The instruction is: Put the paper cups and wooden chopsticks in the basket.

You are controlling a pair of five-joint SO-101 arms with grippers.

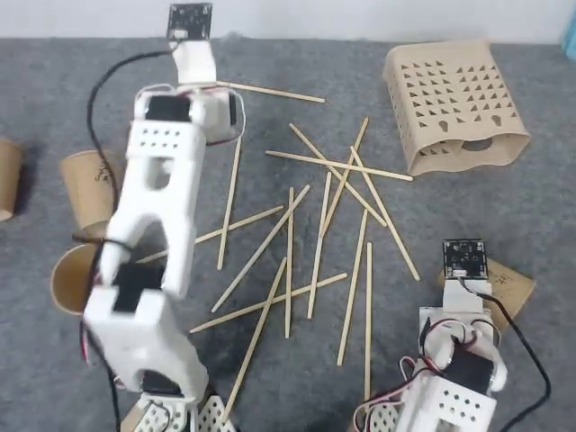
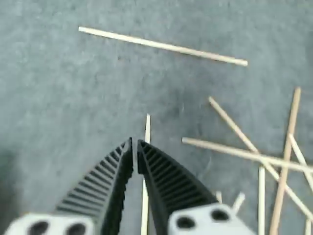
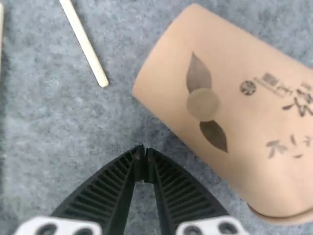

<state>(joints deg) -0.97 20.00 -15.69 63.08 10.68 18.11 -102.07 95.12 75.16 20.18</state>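
Several wooden chopsticks [image 1: 310, 225] lie scattered across the middle of the grey mat. The tan perforated basket [image 1: 454, 103] lies tipped on its side at the back right. My left gripper [image 2: 135, 142] is shut and holds nothing; it hangs well above the far end of one chopstick [image 2: 146, 128], with another chopstick [image 2: 164, 46] lying crosswise beyond it. Shut and empty too, my right gripper [image 3: 145, 150] sits low over the mat beside a paper cup [image 3: 230, 112] on its side. That cup [image 1: 508, 281] lies at the front right, by the right arm.
Three more paper cups sit at the left: one [image 1: 88, 184] beside the left arm, one [image 1: 70, 274] partly behind it, one [image 1: 7, 175] at the mat's left edge. The long white left arm [image 1: 153, 225] spans the left side of the mat.
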